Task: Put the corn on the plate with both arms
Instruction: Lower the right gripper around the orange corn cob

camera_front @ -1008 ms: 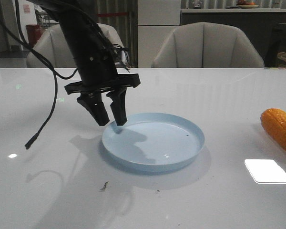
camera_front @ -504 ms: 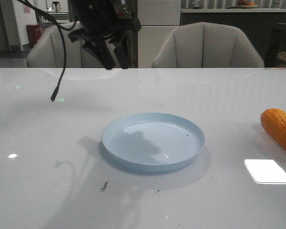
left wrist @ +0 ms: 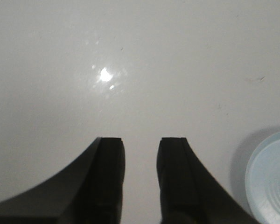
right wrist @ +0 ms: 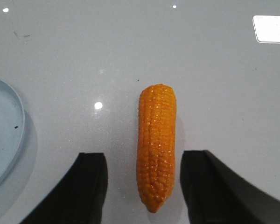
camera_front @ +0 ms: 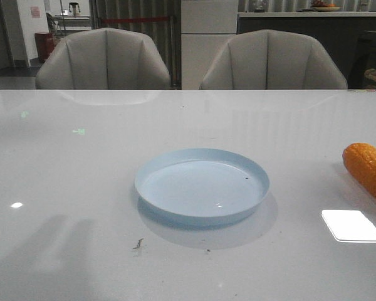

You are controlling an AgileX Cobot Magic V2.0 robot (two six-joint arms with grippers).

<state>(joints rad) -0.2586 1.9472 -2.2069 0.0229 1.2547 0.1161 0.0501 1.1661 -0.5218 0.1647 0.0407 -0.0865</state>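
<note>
The pale blue plate lies empty in the middle of the white table; its rim also shows in the left wrist view and the right wrist view. The orange-yellow corn lies on the table at the right edge of the front view. In the right wrist view the corn lies between the fingers of my open right gripper, tapered end toward the wrist, untouched. My left gripper is open and empty over bare table beside the plate. Neither gripper shows in the front view.
Two grey armchairs stand behind the table's far edge. A bright rectangular light reflection lies on the tabletop near the corn. Small dark specks lie in front of the plate.
The left arm has risen from the plate's left rim and left the front view. The plate and corn have not moved.
</note>
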